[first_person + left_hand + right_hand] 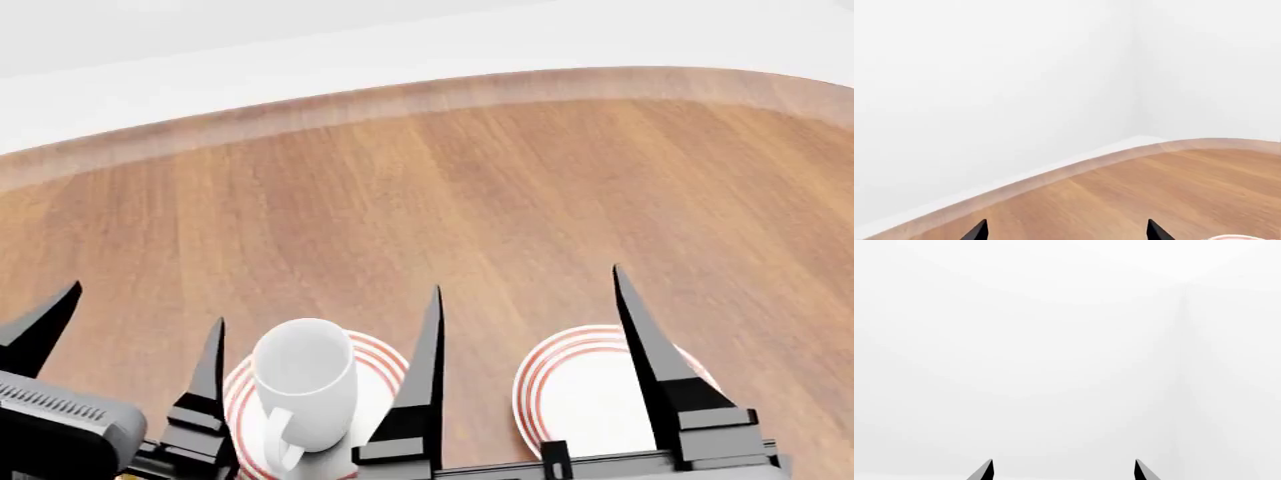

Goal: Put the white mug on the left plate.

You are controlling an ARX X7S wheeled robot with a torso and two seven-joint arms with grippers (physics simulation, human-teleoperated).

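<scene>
The white mug (pixel 304 382) stands upright on the left plate (pixel 378 362), its open mouth up and its loop handle turned toward the robot, with the plate's red rings showing around its base. Nothing grips it: in the head view the left tool (pixel 131 333) sits around the plate's left side with its two dark fingers spread wide, one well out to the left and the other just beside the mug, neither clearly touching it. The left wrist view agrees, showing two fingertips (pixel 978 231) set wide apart over bare wooden desk (pixel 1167 190) with nothing between them. The right tool (pixel 527 305) is spread as well, its fingers straddling the second ringed plate (pixel 577 385), which carries nothing; one finger rises in the gap between the two plates. The right wrist view shows only its parted tips against a blank white wall (pixel 1067 340). Judging from how things lie, the placement itself looks done, with the mug resting on the correct plate and released. What seems left is only to draw the left arm clear without nudging the mug.
</scene>
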